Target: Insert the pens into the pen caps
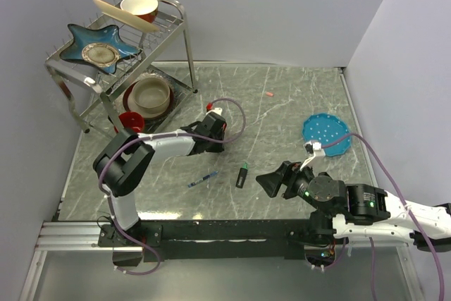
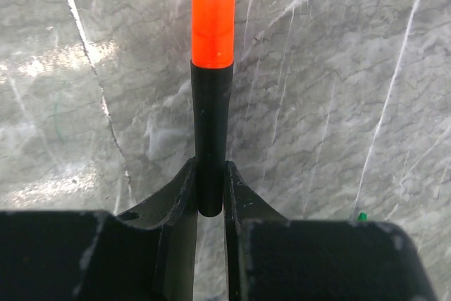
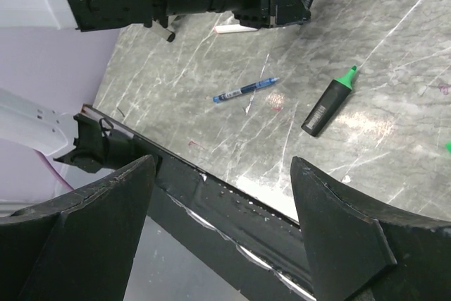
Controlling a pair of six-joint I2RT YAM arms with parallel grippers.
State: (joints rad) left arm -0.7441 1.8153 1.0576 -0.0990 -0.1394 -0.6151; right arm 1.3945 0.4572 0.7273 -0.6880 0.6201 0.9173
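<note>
1. Standing by the rig, I see the grey marble-patterned tabletop [image 1: 296,89] walled at the back and on both sides. A chrome wire dish rack [image 1: 187,40] loaded with crockery fills its far-left corner, and a round blue dotted plate [image 1: 325,135] lies to the right, close to the right arm.
2. The left gripper [image 2: 210,199] is reaching toward mid-table just in front of the rack, clenched on a stubby black highlighter marker [image 2: 211,125]. The right gripper [image 3: 224,167] hangs over the near edge with its fingers spread wide and nothing between them.
3. A second black highlighter with a green end [image 3: 329,101] and a thin dark-blue ballpoint [image 3: 245,90] lie loose, near each other, between the two grippers. A thin white-pink stick pen [image 3: 236,28] lies just beside the left gripper.
4. A bright orange cap [image 2: 213,15] sits on the tip of the held marker and looks seated, so I would count that pair as done.
5. A pale pink cap [image 1: 268,94] lies alone well up the table, apart from its pen. I cannot tell whether the loose highlighter's green end is a cap or a bare nib. A green speck [image 2: 361,216] may be a cap, but it is too small to say.
6. The rest looks unfinished. Open room lies mid-table and toward the back; the rack legs crowd the left arm.
</note>
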